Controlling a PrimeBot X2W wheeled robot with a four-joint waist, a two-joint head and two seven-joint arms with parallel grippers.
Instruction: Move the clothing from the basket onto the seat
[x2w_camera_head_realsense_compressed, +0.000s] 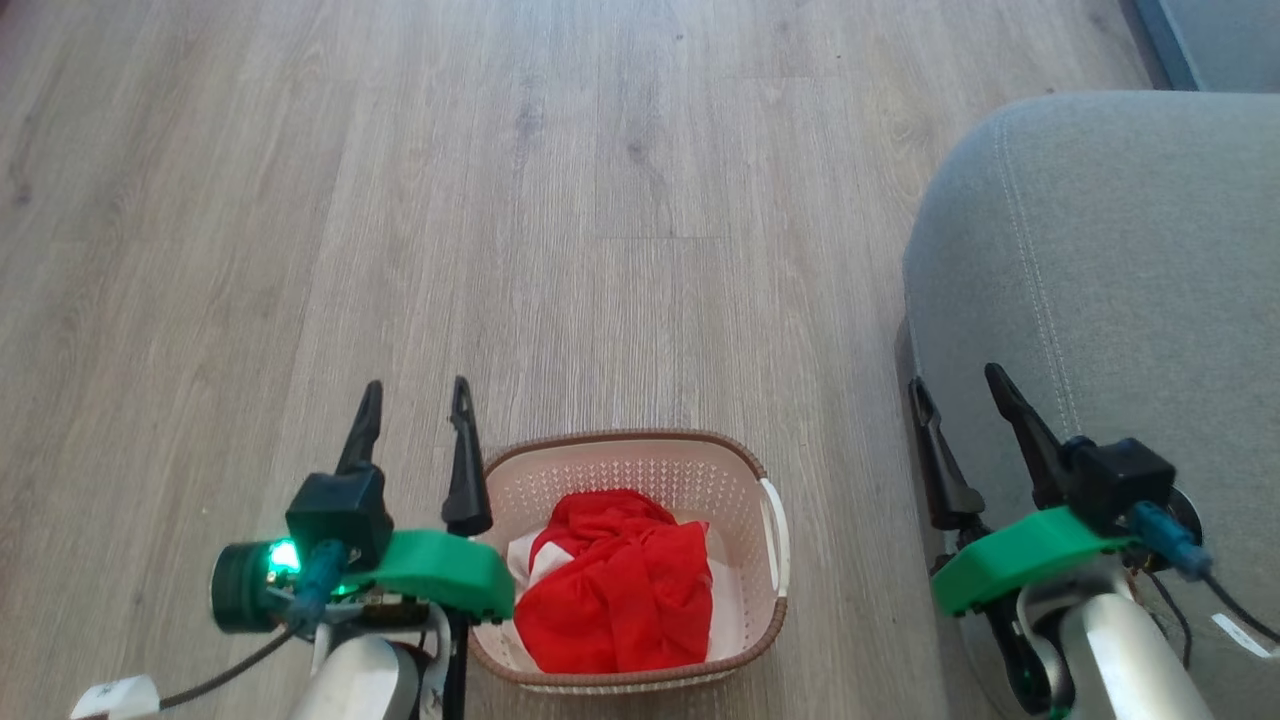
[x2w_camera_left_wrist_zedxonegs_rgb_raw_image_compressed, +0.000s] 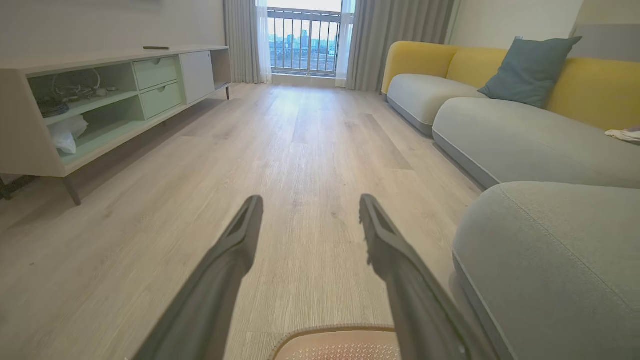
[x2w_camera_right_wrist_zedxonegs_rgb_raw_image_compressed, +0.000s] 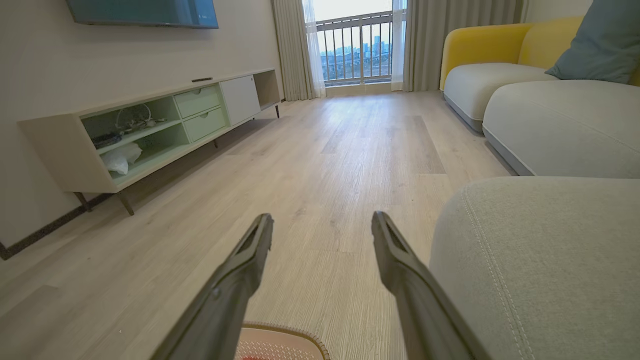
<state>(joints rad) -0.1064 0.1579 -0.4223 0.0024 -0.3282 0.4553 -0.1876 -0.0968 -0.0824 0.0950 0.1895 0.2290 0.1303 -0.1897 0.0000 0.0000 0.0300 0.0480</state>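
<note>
The left end effector (x2w_camera_head_realsense_compressed: 418, 385) sits at the lower left of the head view with its two dark fingers spread wide and nothing between them. A small green light (x2w_camera_head_realsense_compressed: 283, 555) glows on its wrist beside a green plastic mount (x2w_camera_head_realsense_compressed: 440, 572). The right end effector (x2w_camera_head_realsense_compressed: 953, 378), at the lower right, is just as widely parted and holds nothing; its fingers point up the frame over the left edge of the seat (x2w_camera_head_realsense_compressed: 1130, 250). Between the two arms, at the bottom centre, the basket (x2w_camera_head_realsense_compressed: 640, 470) stands on the wooden floor (x2w_camera_head_realsense_compressed: 600, 200). Its brown rim lies just beside the left arm's inner finger, and a white handle shows on its right side. The clothing (x2w_camera_head_realsense_compressed: 620, 590) lies bunched inside it, bright red with some white showing at the left. The grey seat with its pale stitched seams takes up the right side of the frame, near the basket but apart from it. A white tag (x2w_camera_head_realsense_compressed: 115, 697) hangs on the left arm's cable at the bottom left corner and another white label (x2w_camera_head_realsense_compressed: 1240, 632) on the right arm's cable at the bottom right; any print on them is too small to read. In the left wrist view a low cabinet (x2w_camera_left_wrist_zedxonegs_rgb_raw_image_compressed: 100, 100) with pale green drawers runs along the left. A yellow-backed sofa (x2w_camera_left_wrist_zedxonegs_rgb_raw_image_compressed: 500, 135) with a blue-grey cushion (x2w_camera_left_wrist_zedxonegs_rgb_raw_image_compressed: 530, 70) runs along the right, and a railed balcony window (x2w_camera_left_wrist_zedxonegs_rgb_raw_image_compressed: 305, 40) sits at the top centre. In the right wrist view a dark wall screen (x2w_camera_right_wrist_zedxonegs_rgb_raw_image_compressed: 142, 12) is at the upper left, with no lettering legible.
</note>
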